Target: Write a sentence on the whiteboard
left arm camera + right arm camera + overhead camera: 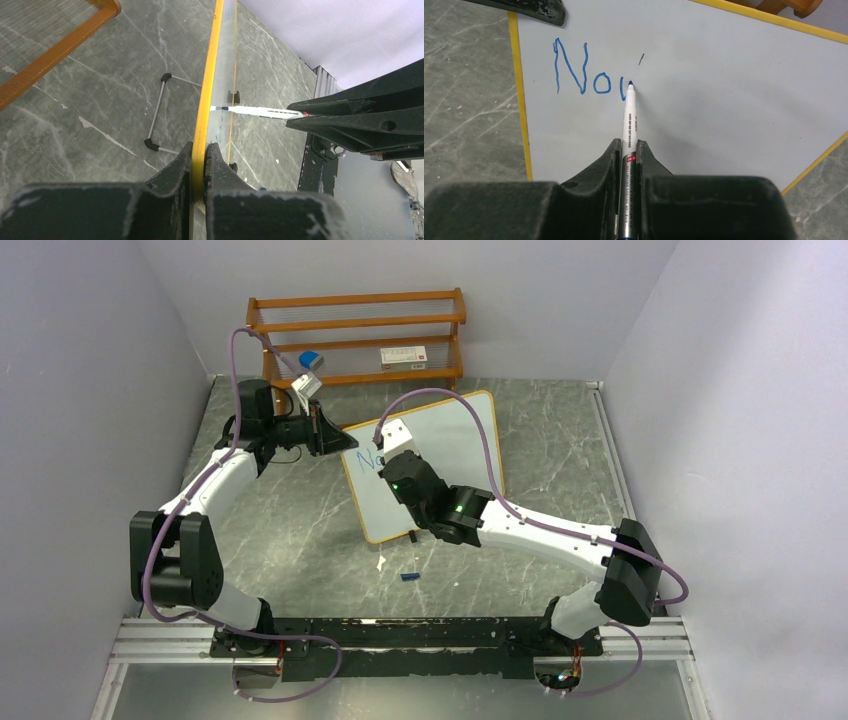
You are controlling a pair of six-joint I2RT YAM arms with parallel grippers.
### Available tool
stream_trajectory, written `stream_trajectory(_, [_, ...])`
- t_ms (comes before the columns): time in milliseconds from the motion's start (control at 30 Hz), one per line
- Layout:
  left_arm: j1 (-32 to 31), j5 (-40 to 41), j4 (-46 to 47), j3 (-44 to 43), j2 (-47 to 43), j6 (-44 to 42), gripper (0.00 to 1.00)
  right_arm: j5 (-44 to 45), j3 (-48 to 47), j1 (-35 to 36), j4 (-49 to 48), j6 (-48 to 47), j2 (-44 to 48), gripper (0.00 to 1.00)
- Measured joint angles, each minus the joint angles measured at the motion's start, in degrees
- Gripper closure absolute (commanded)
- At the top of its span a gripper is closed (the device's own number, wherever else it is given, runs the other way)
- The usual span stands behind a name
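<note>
The whiteboard [450,440] stands tilted on the table, white with a yellow frame; it also shows in the right wrist view [724,90]. My left gripper [201,150] is shut on its top-left frame edge [207,90]; it also shows in the top view [340,440]. My right gripper [629,145] is shut on a white marker [629,120], its blue tip touching the board. The sentence [584,72] reads "No" in blue plus the start of a third letter; the word "embrace" is not on the board. In the top view the right gripper [385,445] is over the board's upper left.
A brown wooden shelf rack [360,335] stands at the back with a blue-white eraser [310,360] and a white box [403,355]. A blue marker cap [408,576] lies on the table in front of the board. Grey walls close both sides.
</note>
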State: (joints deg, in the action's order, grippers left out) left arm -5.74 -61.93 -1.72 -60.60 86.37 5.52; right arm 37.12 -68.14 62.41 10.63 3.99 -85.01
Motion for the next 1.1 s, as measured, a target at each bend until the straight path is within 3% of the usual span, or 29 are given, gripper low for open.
stream_trajectory(1100, [0.0, 0.0, -0.4, -0.2, 0.2, -0.4, 0.95, 0.0, 1.8, -0.1, 2.8, 2.7, 1.0, 1.0])
